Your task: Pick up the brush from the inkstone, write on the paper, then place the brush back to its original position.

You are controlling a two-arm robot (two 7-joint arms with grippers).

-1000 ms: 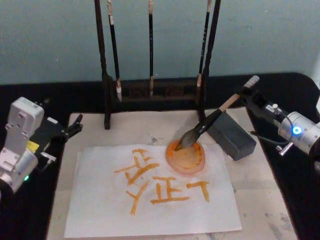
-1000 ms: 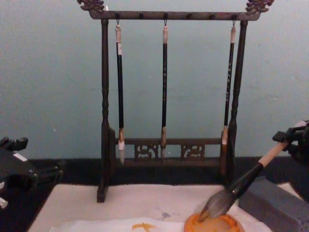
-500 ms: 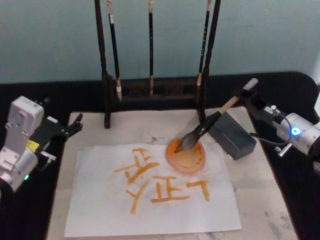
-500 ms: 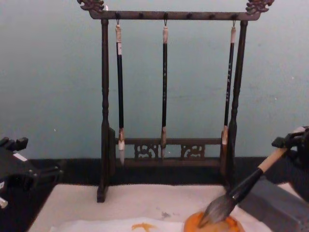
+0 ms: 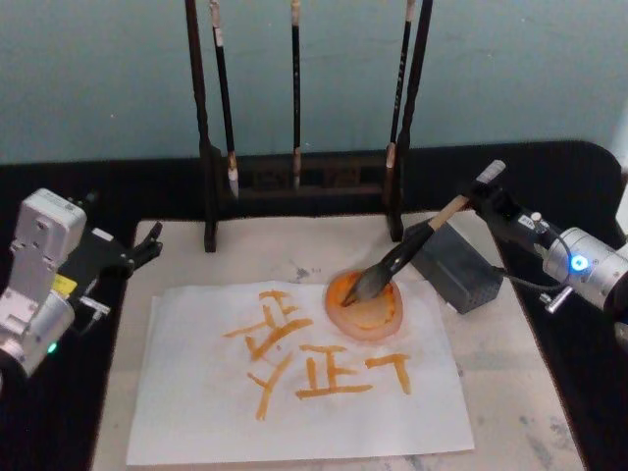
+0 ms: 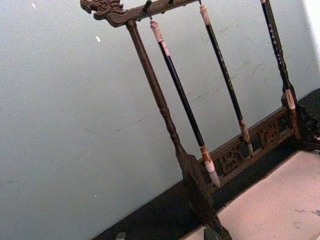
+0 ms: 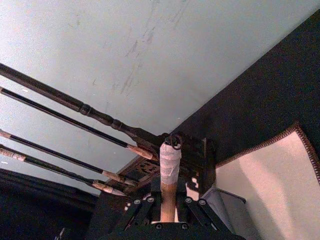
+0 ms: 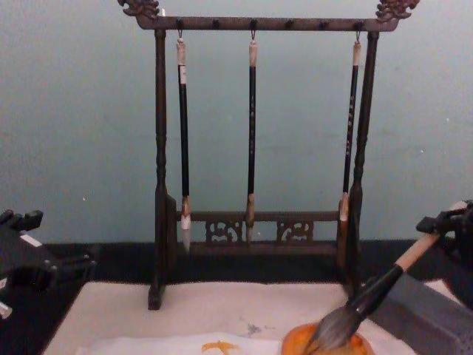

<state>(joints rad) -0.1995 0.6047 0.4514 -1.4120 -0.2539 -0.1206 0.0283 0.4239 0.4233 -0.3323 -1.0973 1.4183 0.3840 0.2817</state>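
Right tool (image 5: 478,192) of mine, clamped on the brush (image 5: 404,253) handle.
Tilted, its bristles rest in the orange ink dish (image 5: 365,312) at the far right corner of the paper (image 5: 294,412), beside a grey block (image 5: 459,275); my left tool (image 5: 145,247) sits parked at the table's left.

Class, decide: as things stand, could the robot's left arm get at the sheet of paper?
Probably yes. The left claw sits near the far left corner of the paper, with nothing between them. The brush, held by the right claw, dips into the orange dish on the right side.
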